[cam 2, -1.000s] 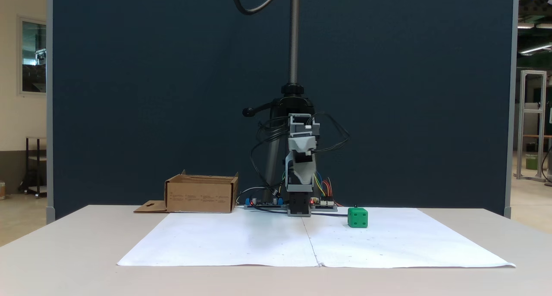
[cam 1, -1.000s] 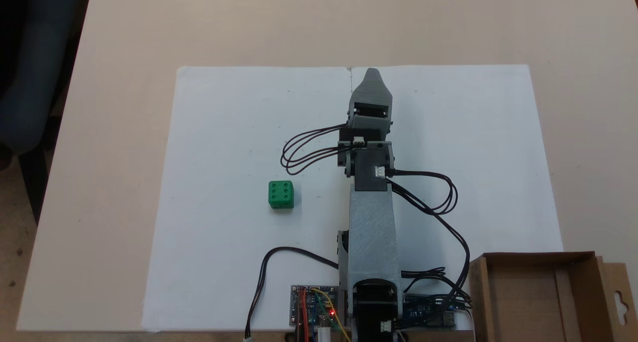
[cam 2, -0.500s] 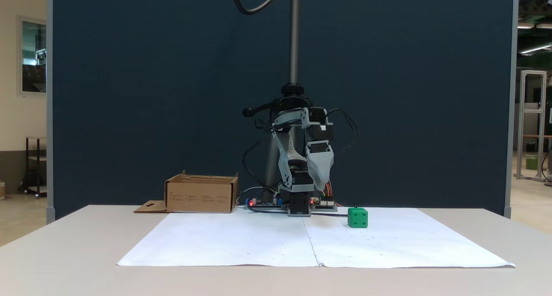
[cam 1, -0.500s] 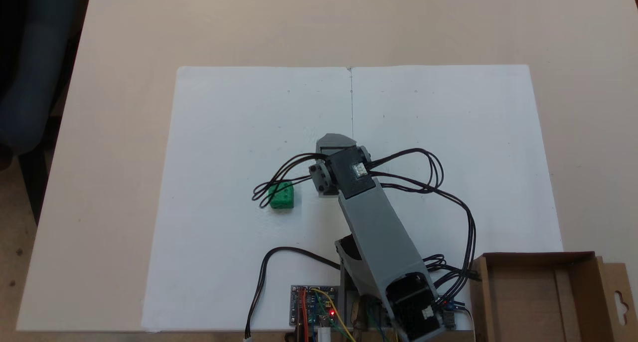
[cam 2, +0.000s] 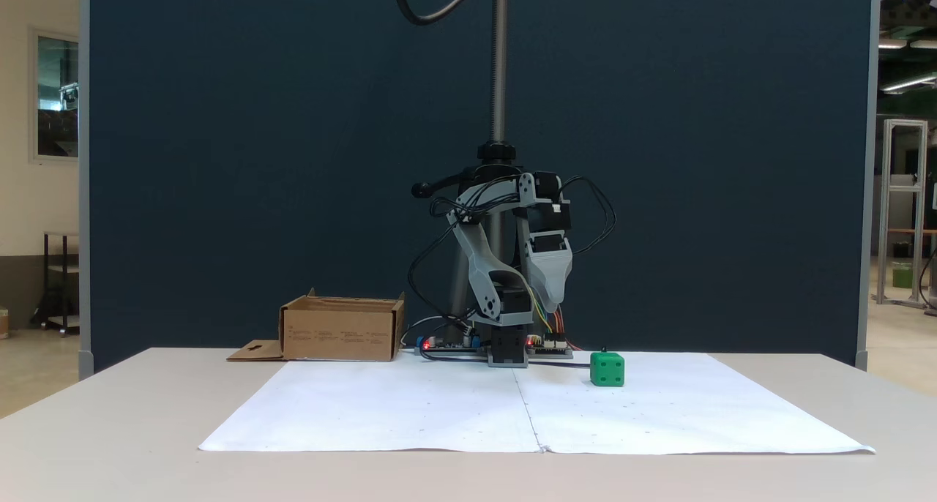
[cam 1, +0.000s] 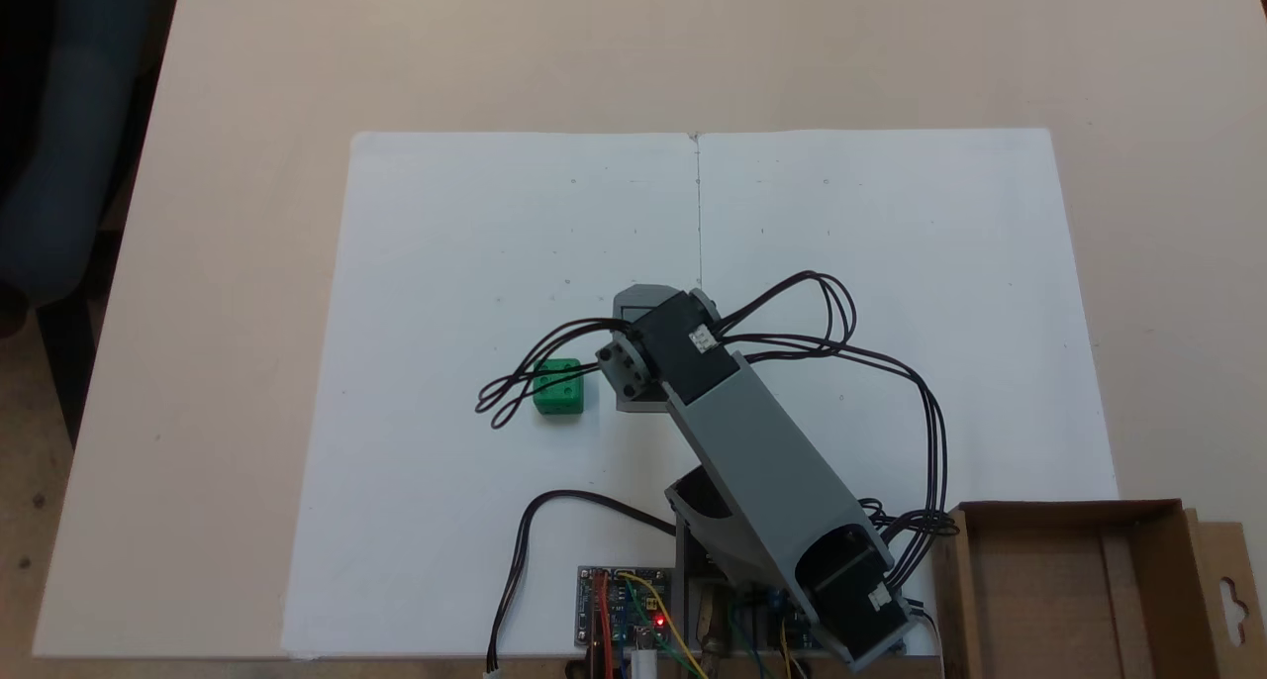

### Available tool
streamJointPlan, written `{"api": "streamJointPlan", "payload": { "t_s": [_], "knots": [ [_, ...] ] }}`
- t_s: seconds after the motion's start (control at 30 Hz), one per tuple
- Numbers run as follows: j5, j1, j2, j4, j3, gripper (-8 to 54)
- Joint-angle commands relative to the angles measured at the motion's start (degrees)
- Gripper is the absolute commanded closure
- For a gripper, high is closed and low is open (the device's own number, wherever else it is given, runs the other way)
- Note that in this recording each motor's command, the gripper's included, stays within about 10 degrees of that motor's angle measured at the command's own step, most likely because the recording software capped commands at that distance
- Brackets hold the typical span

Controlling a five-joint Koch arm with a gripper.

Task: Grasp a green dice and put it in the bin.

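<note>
While the green dice (cam 1: 558,387) rests on the white paper (cam 1: 445,263) at the centre left of the frame in the fixed view from above, crossed there by a loop of black cables (cam 1: 515,392), the gripper (cam 2: 554,297) is seen in the front fixed view hanging point-down above the surface, to the left of the dice (cam 2: 607,369) and well above it. From above, the dice lies just left of the gripper's grey body, so the coming move is judged to need a short sideways shift toward the left of that frame and then a descent. The jaws are stacked one behind the other for both cameras, so whether they are spread or pressed together cannot be told; nothing is held. The cardboard box (cam 1: 1138,521) stands at the lower right of the top-down frame, well apart from the dice, beyond the arm's base.
</note>
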Motion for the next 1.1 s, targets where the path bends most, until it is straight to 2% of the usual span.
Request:
{"api": "streamJointPlan", "payload": {
  "t_s": [0.0,0.4,0.73,1.07],
  "knots": [
    [7.5,0.0,-0.6,2.5,-4.0,1.1],
    [17.8,-6.0,-5.0,0.1,-4.1,2.6],
    [22.5,-7.5,-11.1,-5.3,-4.0,2.5],
    [22.6,-10.7,-17.8,-13.3,-4.0,2.4]
  ]
}}
